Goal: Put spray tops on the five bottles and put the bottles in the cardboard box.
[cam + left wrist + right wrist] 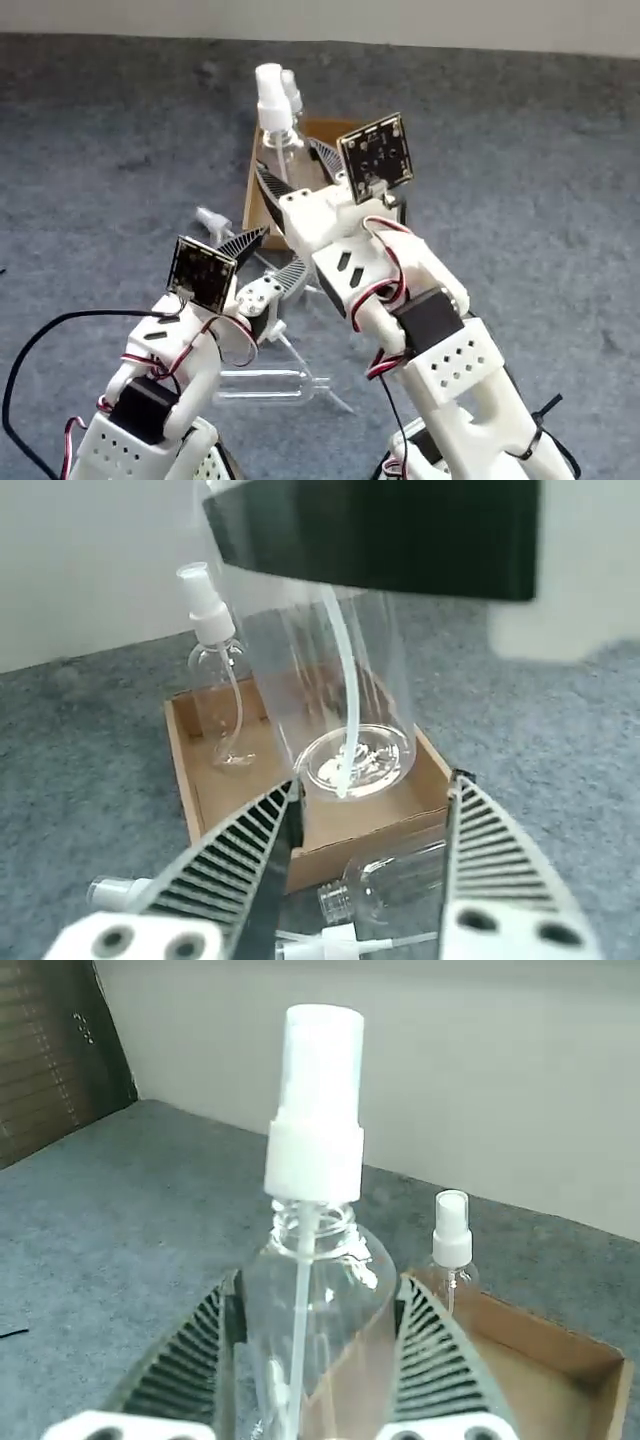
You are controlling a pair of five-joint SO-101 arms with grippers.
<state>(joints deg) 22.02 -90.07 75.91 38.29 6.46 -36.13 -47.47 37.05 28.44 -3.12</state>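
My right gripper (297, 170) (320, 1290) is shut on a clear bottle (276, 138) (315, 1310) with a white spray top (315, 1130). It holds the bottle upright over the cardboard box (252, 195) (185, 770). A second capped bottle (450, 1250) (218, 670) stands in the box's far corner. My left gripper (265, 258) (372, 785) is open in front of the box with nothing in it. An uncapped bottle (395, 880) lies beside the box's near wall. Loose spray tops (115, 890) (330, 942) lie close to it.
Another clear bottle (255, 385) lies on the grey carpet under my left arm, with a thin spray tube (315, 375) beside it. A loose spray top (210, 217) lies to the left of the box. Open carpet stretches to both sides.
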